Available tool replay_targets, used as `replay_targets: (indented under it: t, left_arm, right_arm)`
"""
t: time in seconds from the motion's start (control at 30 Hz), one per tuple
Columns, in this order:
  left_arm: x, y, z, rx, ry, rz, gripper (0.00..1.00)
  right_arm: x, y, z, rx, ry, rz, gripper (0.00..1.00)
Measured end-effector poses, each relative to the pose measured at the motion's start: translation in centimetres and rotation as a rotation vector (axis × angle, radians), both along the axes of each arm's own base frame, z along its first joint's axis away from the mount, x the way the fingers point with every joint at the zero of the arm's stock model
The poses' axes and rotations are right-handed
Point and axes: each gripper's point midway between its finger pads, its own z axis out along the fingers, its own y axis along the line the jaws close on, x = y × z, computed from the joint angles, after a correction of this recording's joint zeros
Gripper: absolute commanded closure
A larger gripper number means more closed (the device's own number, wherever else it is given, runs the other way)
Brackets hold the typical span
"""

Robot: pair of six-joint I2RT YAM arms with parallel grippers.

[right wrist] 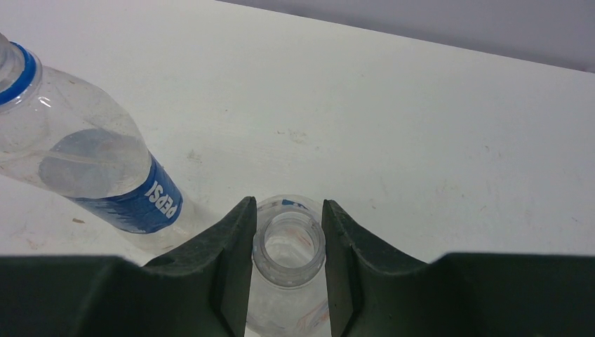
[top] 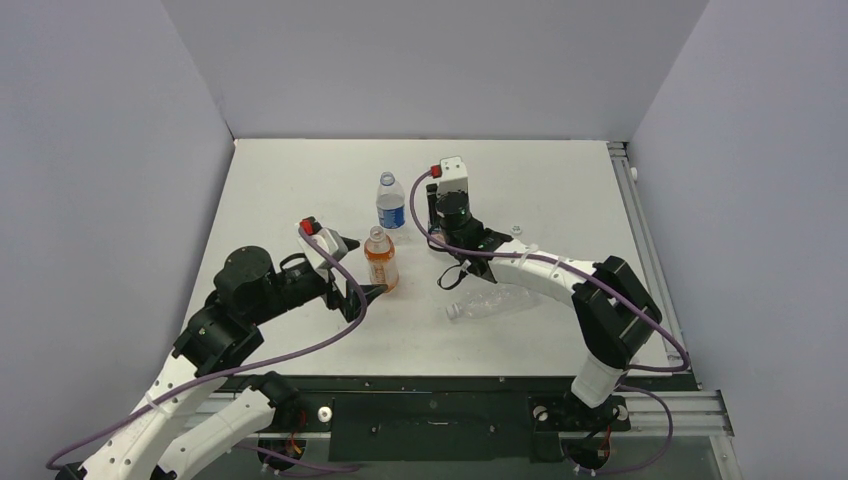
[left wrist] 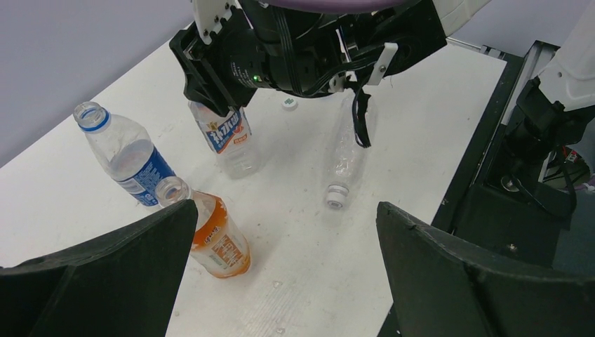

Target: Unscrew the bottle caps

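The left gripper (top: pixel 362 294) stands spread wide and empty just beside the upright orange bottle (top: pixel 381 262), whose neck is open. Behind it stands the Pepsi bottle (top: pixel 391 206), uncapped and apparently empty. The right gripper (right wrist: pixel 288 208) is clenched on the open neck of the short bottle (right wrist: pixel 288 249). The plain bottle (top: pixel 497 301) lies on its side with its white cap (left wrist: pixel 337 196) on, and a loose cap (left wrist: pixel 288 103) lies beyond. The table (top: pixel 280 190) is white and the walls (top: pixel 430 60) are grey.

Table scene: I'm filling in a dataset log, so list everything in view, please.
Pepsi bottle: one, clear with blue label, upright at centre, uncapped.
orange bottle: one, orange, upright by the left end effector, uncapped.
short bottle: one, clear, blue-white label, neck gripped.
plain bottle: one, clear, lying sideways, white cap on.
loose cap: one, white, table's right side.
table: one, white.
left end effector: one, black, open, empty.
right end effector: one, black, shut on short bottle.
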Motion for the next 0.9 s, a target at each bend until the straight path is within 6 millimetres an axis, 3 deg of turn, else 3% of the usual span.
replay_targets:
  t: [0.07,0.17,0.3,0.57,0.67,0.9]
  left_arm:
    - [0.0,0.0,0.2,-0.003,-0.003,-0.002,0.03]
    - [0.0,0.0,0.4,-0.005,-0.006,-0.001,0.03]
    - [-0.1,0.0,0.4,-0.006,-0.005,-0.002,0.04]
    - [-0.2,-0.1,0.5,-0.009,-0.007,-0.013,0.03]
    - [-0.2,-0.2,0.6,-0.012,-0.01,-0.016,0.03]
    - [-0.2,-0.2,0.7,-0.015,-0.013,-0.017,0.03]
  right_arm:
    - [0.0,-0.1,0.0,0.01,-0.006,-0.008,0.97]
    - [-0.1,0.0,0.0,0.019,-0.011,-0.013,0.73]
    - [-0.1,0.0,-0.1,0.029,-0.014,-0.021,0.49]
    - [-0.5,-0.3,-0.2,0.029,0.008,-0.025,0.3]
    - [-0.9,-0.6,1.1,0.042,-0.003,-0.022,0.23]
    - [-1.9,-2.0,5.4,0.091,-0.05,-0.021,0.2]
